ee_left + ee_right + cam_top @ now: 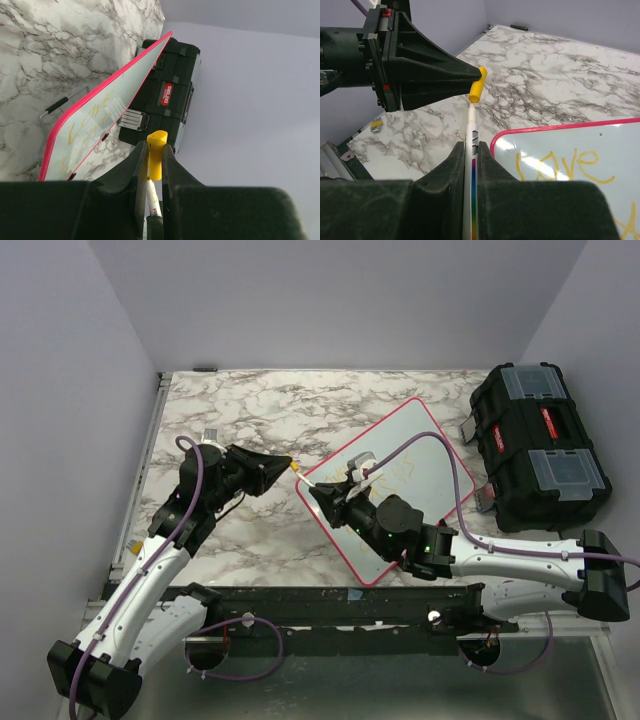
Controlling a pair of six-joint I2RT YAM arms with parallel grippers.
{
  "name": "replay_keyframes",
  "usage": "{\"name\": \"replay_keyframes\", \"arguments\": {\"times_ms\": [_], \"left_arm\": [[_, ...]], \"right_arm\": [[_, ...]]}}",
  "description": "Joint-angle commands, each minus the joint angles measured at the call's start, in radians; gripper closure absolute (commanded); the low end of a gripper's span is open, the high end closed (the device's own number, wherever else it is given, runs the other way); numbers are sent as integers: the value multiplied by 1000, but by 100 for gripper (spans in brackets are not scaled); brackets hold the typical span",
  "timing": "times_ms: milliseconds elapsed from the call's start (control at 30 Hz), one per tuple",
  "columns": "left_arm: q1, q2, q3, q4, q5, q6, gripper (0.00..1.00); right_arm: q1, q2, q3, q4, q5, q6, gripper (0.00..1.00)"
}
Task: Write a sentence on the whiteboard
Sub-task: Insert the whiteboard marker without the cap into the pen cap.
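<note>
Lying on the marble table [250, 410], the whiteboard [415, 435] has a black toolbox [535, 450] beside its right edge. Off its left corner, the right claw [471, 147] clamps a white marker [471, 125] and the left claw [155, 145] pinches its yellow cap [477, 84]. The yellow sentence [555, 165] sits on the whiteboard.

bright, even light — soft shadows, white glare on the whiteboard [560, 205], blurry foreground

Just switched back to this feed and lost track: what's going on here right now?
The right gripper is shut on a white marker. The left gripper is shut on its yellow cap, which sits at the marker's tip, above the table beside the whiteboard. Yellow writing, starting "Love", is already on it.
</note>
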Motion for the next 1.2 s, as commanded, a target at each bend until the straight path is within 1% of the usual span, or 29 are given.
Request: {"name": "replay_keyframes", "arguments": {"times_ms": [0, 667, 1167], "left_arm": [[5, -17, -17, 22, 28, -39, 100], [8, -13, -27, 23, 23, -43, 100], [6, -17, -29, 21, 20, -41, 100]], "right_arm": [[-1, 14, 33, 36, 28, -6, 99], [-1, -6, 45, 4, 27, 2, 100], [-2, 15, 50, 9, 31, 6, 99]]}}
